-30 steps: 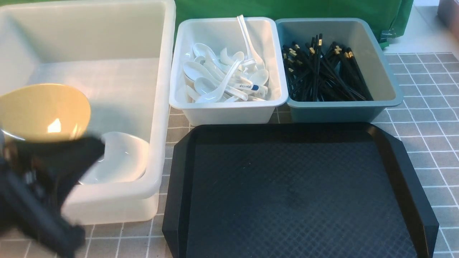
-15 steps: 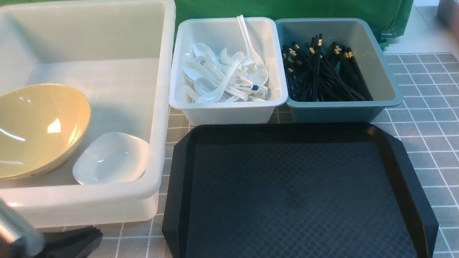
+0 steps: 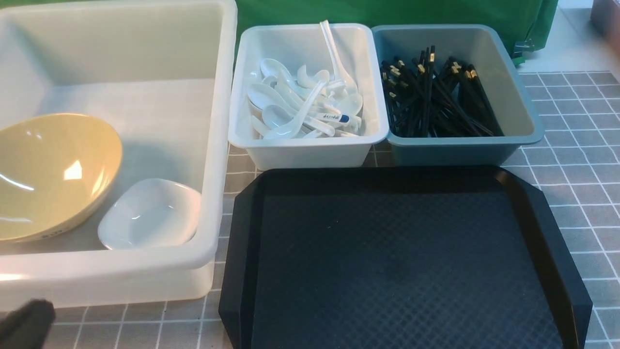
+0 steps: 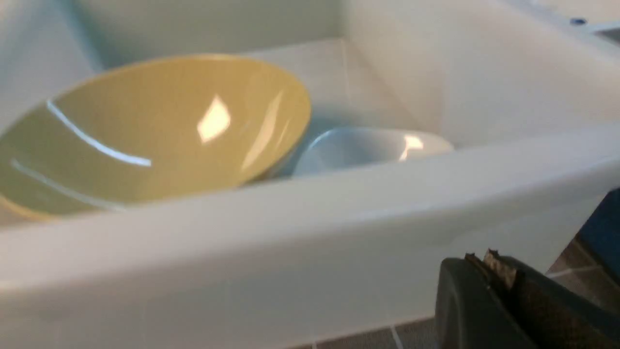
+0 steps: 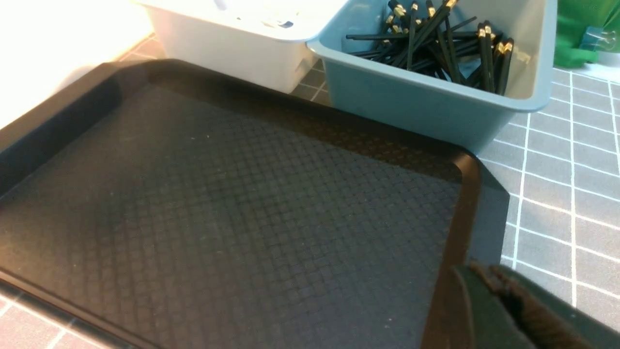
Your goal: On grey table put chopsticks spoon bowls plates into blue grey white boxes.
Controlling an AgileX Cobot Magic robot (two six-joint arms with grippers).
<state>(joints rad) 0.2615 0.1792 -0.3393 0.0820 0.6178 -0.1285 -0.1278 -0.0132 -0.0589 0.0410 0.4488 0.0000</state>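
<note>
A yellow bowl [image 3: 53, 169] and a small white dish [image 3: 150, 213] lie in the big white box [image 3: 121, 264] at the left. Both also show in the left wrist view, the bowl [image 4: 145, 131] and the dish [image 4: 368, 145] behind the box's near wall [image 4: 290, 208]. White spoons [image 3: 300, 104] fill the small white box [image 3: 310, 143]. Black chopsticks [image 3: 431, 97] fill the blue-grey box [image 3: 460, 150]. My left gripper [image 4: 484, 259] is shut and empty, outside the big box's near wall. My right gripper [image 5: 484, 271] is shut and empty over the black tray's corner.
A black tray [image 3: 402, 261] lies in front of the two small boxes, with nothing on it; it fills the right wrist view [image 5: 218, 194]. Grey checked tablecloth [image 3: 581, 194] shows to the right. Green fabric [image 3: 387, 12] hangs behind the boxes.
My left gripper has drawn back from the yellow bowl's rim, down and out over the box's near wall to the bottom left corner. The bowl stays in the box.
</note>
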